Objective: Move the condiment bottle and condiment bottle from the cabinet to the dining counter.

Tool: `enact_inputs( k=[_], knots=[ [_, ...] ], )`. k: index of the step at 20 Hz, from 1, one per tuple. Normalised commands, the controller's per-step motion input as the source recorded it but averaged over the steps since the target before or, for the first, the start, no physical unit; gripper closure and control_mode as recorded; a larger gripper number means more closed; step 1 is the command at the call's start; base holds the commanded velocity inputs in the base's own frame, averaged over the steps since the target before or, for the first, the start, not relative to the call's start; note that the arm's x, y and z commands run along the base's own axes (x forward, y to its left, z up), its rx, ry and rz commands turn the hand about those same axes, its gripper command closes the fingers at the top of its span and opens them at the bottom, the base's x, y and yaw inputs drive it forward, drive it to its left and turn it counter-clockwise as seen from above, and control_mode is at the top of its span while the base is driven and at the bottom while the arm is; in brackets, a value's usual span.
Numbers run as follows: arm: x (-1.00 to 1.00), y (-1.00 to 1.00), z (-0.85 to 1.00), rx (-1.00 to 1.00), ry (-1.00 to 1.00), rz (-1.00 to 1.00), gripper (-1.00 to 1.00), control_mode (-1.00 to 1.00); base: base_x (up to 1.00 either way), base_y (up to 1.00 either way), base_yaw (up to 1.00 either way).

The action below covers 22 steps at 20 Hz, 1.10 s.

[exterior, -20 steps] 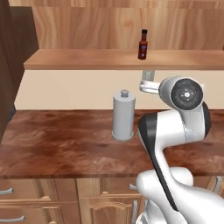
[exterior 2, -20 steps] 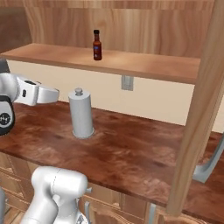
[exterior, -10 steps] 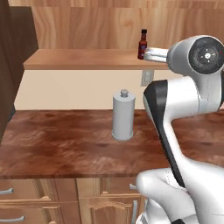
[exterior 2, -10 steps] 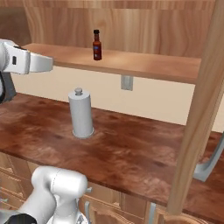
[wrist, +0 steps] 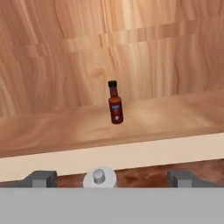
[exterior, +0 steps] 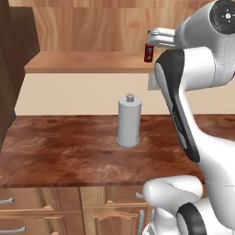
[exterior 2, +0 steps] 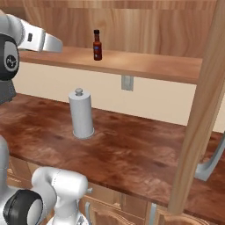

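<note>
— What has changed over the past second? The arm has swung upward, from in front of the worktop to shelf height; the white hand with the gripper [wrist: 112, 178] now points at the cabinet [exterior 2: 145, 66] shelf, well short of the bottle; bottle and holder have not shifted.

— And the pincer? Released; in the hand view its two dark finger tips [wrist: 40, 178] stand wide apart at the bottom edge, nothing between them.

— Where is the condiment bottle [wrist: 115, 103]? Upright on the plain wooden shelf of the open cabinet, alone, backed by light-brown grained panelling; slim, dark brown, narrow neck, black cap, blue label; in the left base view the arm partly covers it [exterior: 148, 53].

— Below it? A smooth grey cylinder holder [exterior 2: 81, 113] with a small knob on top, standing on the glossy reddish-brown wood-grain worktop [exterior 2: 132, 149]; a pale wall with a grey outlet plate [exterior 2: 127, 82] runs between worktop and shelf; drawer fronts [exterior: 41, 213] with silver handles sit beneath.
</note>
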Motion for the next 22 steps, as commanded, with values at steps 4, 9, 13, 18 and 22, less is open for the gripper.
enact_inputs(
  k=[4, 9, 13, 18, 22],
  knots=[
    [0.33, 0.00, -0.22, 0.01, -0.07, 0.08, -1.00, -1.00, 0.00, 0.00, 0.00],
    [0.39, -0.01, -0.23, -0.04, -0.11, 0.00, -1.00, -1.00, 0.00, 0.00, 0.00],
    [0.44, 0.00, -0.05, -0.07, -0.01, 0.00, -1.00, -1.00, 0.00, 0.00, 0.00],
    [0.62, -0.07, 0.00, -0.04, 0.03, 0.00, -1.00, -1.00, 0.00, 0.00, 0.00],
    [0.69, -0.11, 0.02, -0.02, 0.12, 0.00, -1.00, -1.00, 0.00, 0.00, 0.00]
  ],
)
